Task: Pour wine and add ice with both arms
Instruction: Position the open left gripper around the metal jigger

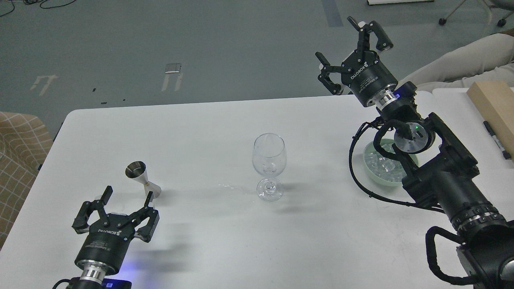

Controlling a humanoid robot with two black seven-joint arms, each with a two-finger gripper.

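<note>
Left pincer (127, 196) fingers spread apart, holds nothing, hovers low just in front of steel jigger (142, 184). Right pincer (348, 50) fingers apart too, empty, raised beyond far counter (192, 132) edge. Wide bare counter between jigger and wine glass (269, 166). Glass upright at centre, looks empty. Ice (383, 165) heaped in green bowl (371, 171), partly hidden under right arm.

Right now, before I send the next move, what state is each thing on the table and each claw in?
Wine glass: upright, no wine visible.
Jigger: standing upright; contents not discernible.
Ice: heaped in the green bowl.
Left claw: open, holding nothing, just short of the jigger.
Right claw: open, holding nothing, raised beyond the bowl.
</note>
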